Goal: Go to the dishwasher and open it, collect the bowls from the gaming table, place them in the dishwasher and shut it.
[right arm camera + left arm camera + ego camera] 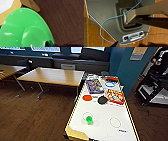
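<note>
Dark wood-plank floor [37,117] runs under everything we see, and it also shows in both wrist views. In the right wrist view a glossy green bowl [25,31] sits very close to the camera, above that floor and beside a tan corner piece with a white top; we cannot tell whether the right end effector is apart, together or clamped on the bowl, since its fingers are not plain. In the left wrist view we see the robot's grey base with a blue cable [102,25] looping across it over the floor; the left end effector's state we cannot tell either.

From the head view we look down on the gaming table [130,119], a long bench with a yellow edge and a pale top. Toward the near end of the gaming table stands a small green object [89,119], beside a faint ring mark. Toward the gaming table's far end lie an orange bowl [87,97] and a dark bowl [102,100], near each other, with a blue box [94,86] and a red box [115,96] just beyond them. Left of the gaming table stands a plain wooden table [52,75], and beyond it a dark sofa against a teal wall [120,62].
</note>
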